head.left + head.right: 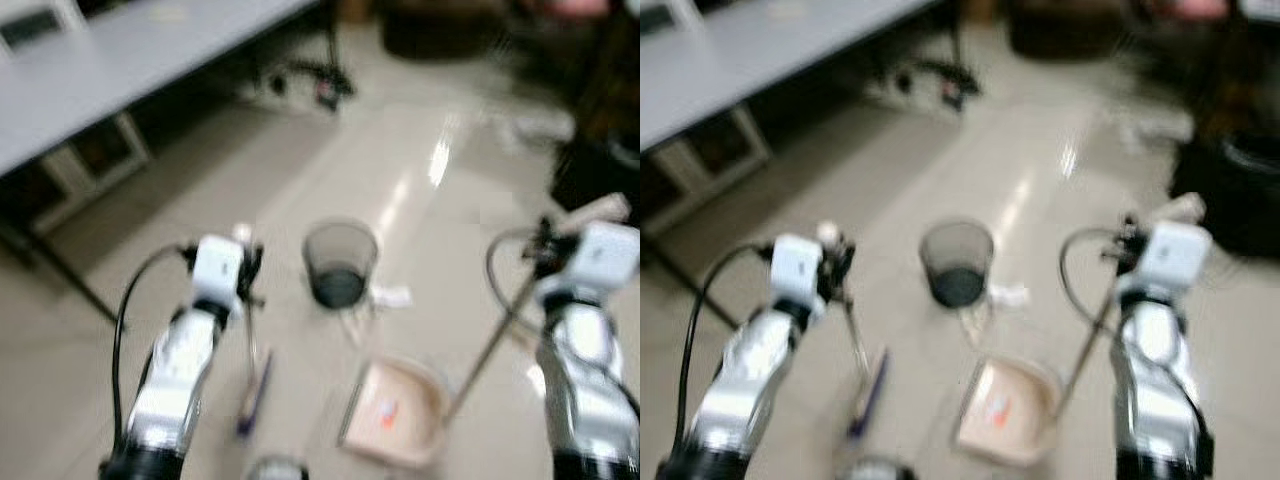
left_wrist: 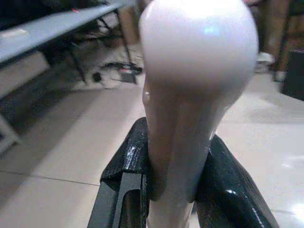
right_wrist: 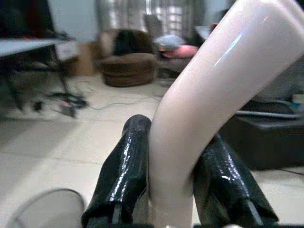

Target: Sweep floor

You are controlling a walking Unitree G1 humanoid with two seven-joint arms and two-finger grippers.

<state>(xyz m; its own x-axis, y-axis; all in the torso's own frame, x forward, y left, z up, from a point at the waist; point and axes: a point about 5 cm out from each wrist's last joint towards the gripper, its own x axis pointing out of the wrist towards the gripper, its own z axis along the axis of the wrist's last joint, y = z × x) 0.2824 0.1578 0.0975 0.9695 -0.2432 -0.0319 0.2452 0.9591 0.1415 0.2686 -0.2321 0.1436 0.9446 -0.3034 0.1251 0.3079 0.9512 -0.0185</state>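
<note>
A: Roughly, left to right, taking the dark mesh bin (image 1: 340, 262) as landmark. Left end effector (image 2: 175, 190) sits left of the bin, fingers (image 2: 126, 185) clamped on the pale rounded top of the broom handle (image 2: 194, 95). Thin shaft drops from there to a purple broom head (image 1: 252, 395) on the floor (image 1: 400, 160), nearer the robot than the bin.

B: And past the bin?

A: Dustpan (image 1: 395, 412) lies on the floor on the near side of the bin, slightly right, something small and orange inside. Its long pole (image 1: 490, 350) slants up and away to the right end effector (image 3: 173, 190), which is closed round the curved pale grip (image 3: 213, 80).

B: What does the next stroke hinge on?

A: My reading: broom head lies just left of the pan, long axis running roughly toward the robot, so the left arm would have to push rightward into the pan. Small white scrap (image 1: 392, 296) sits just right of the bin. Grey bench (image 1: 120, 60) stands well beyond, left. Views blurred.
</note>
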